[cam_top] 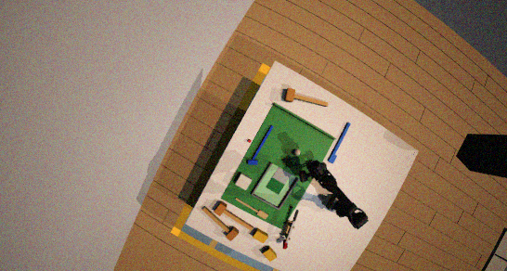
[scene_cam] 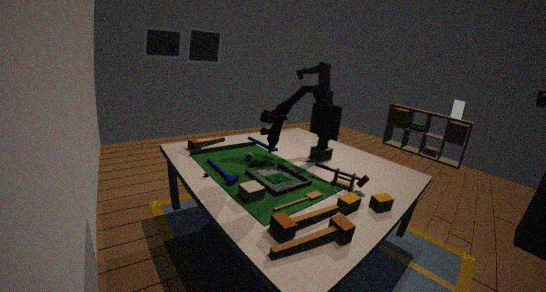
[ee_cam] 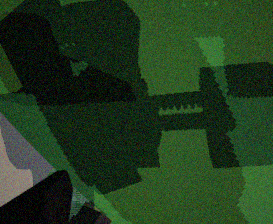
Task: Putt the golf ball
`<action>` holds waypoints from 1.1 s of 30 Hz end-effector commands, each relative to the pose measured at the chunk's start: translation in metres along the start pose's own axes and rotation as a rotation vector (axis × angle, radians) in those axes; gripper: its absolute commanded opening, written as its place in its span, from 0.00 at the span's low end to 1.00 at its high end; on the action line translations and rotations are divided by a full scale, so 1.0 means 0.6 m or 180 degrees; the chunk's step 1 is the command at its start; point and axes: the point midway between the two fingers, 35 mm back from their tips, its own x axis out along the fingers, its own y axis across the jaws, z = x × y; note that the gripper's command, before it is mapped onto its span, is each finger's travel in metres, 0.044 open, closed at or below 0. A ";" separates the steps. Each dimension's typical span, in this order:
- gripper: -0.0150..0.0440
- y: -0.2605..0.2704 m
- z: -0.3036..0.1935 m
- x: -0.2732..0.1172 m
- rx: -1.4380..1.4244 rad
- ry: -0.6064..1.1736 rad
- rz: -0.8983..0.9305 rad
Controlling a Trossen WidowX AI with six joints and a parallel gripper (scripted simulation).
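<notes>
The red putter's head [cam_top: 285, 245] [scene_cam: 364, 180] sticks out of a small dark rack [cam_top: 289, 226] [scene_cam: 345, 179] beside the green mat [cam_top: 251, 158] [scene_cam: 260, 211]. Its shaft is hard to make out. The pale golf ball [cam_top: 297, 151] [scene_cam: 249, 156] rests on the mat. The raised green [cam_top: 275, 186] [scene_cam: 280, 178] lies inside a dark-walled frame, with a grey ramp-like patch [cam_top: 282, 174] at its ball side. My gripper [cam_top: 291, 161] [scene_cam: 272, 148] [ee_cam: 175, 165] is open and empty above the mat, close to the ball and away from the red putter. The wrist view shows mat and shadows.
One blue putter [cam_top: 262, 145] [scene_cam: 220, 169] lies on the mat, another [cam_top: 340, 143] [scene_cam: 262, 143] beside it. A white block [cam_top: 243, 180] [scene_cam: 251, 189] stands on the mat. Wooden mallets [cam_top: 290, 95] [scene_cam: 283, 226] and a yellow block [cam_top: 268, 252] [scene_cam: 381, 202] lie around it.
</notes>
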 end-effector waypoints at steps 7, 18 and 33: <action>1.00 0.171 -0.155 -0.016 -0.3174 0.0459 0.0383; 1.00 0.251 -0.318 -0.052 -0.5966 0.0732 0.0934; 1.00 0.275 -0.444 -0.090 -0.7967 0.0836 0.1516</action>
